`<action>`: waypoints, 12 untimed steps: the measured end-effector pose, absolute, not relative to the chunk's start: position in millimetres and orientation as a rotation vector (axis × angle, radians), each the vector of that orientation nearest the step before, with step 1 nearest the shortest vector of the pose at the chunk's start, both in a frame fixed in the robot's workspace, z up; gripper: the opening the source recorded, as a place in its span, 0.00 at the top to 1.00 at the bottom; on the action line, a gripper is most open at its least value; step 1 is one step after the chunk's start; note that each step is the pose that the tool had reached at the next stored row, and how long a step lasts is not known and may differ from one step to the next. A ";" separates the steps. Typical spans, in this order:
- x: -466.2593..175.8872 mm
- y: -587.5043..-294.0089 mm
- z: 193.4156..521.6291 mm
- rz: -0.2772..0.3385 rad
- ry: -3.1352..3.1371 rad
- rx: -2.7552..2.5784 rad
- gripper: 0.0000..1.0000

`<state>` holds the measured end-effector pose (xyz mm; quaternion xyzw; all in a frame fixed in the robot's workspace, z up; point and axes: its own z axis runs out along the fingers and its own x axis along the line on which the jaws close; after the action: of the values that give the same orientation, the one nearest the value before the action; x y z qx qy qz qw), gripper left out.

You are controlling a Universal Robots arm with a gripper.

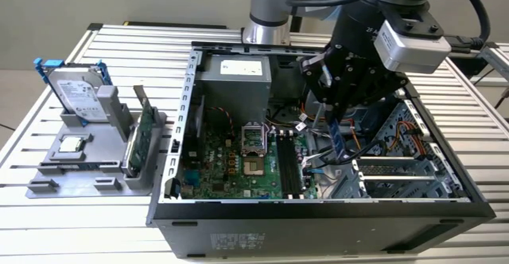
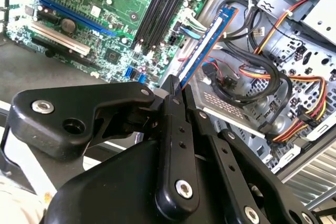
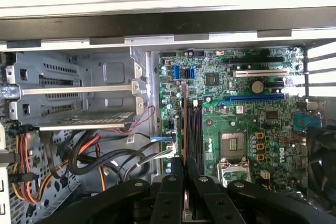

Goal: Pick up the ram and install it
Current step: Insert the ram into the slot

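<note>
My gripper (image 1: pixel 334 110) is shut on the ram (image 1: pixel 340 140), a long thin stick that hangs down from the fingers inside the open computer case (image 1: pixel 318 207). Its lower end hovers a little above the loose cables beside the motherboard (image 1: pixel 230 168), to the exterior view's right of the black memory slots (image 1: pixel 288 165). In the second wrist view the ram (image 2: pixel 207 40) reaches out from the gripper (image 2: pixel 177 92) with its blue face showing, beside the slots (image 2: pixel 163 3). In the first wrist view the ram (image 3: pixel 184 124) is seen edge-on, just beside the slots (image 3: pixel 195 129), above the gripper (image 3: pixel 184 165).
On the exterior view's left a grey tray (image 1: pixel 80 180) holds a silver hard drive (image 1: pixel 80 94), a tall green card (image 1: pixel 139 142) and a small chip (image 1: pixel 71 145). Inside the case are the power supply (image 1: pixel 235 73), the drive cage (image 1: pixel 397 168) and loose coloured cables (image 2: pixel 262 72).
</note>
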<state>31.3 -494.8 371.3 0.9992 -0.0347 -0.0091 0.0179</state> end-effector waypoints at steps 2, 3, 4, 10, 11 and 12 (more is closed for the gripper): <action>31.3 -492.9 370.1 -0.028 -0.108 3.104 1.00; 31.3 -492.0 369.6 -0.028 -0.108 3.104 1.00; 31.3 -491.2 369.1 -0.028 -0.108 3.104 1.00; 31.3 -486.2 366.1 -0.028 -0.108 3.104 1.00; 31.3 -485.6 365.6 -0.028 -0.108 3.104 1.00; 31.4 -484.9 365.1 -0.028 -0.108 3.104 1.00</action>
<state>31.4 -484.9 365.1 0.9992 -0.0348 -0.0091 0.0178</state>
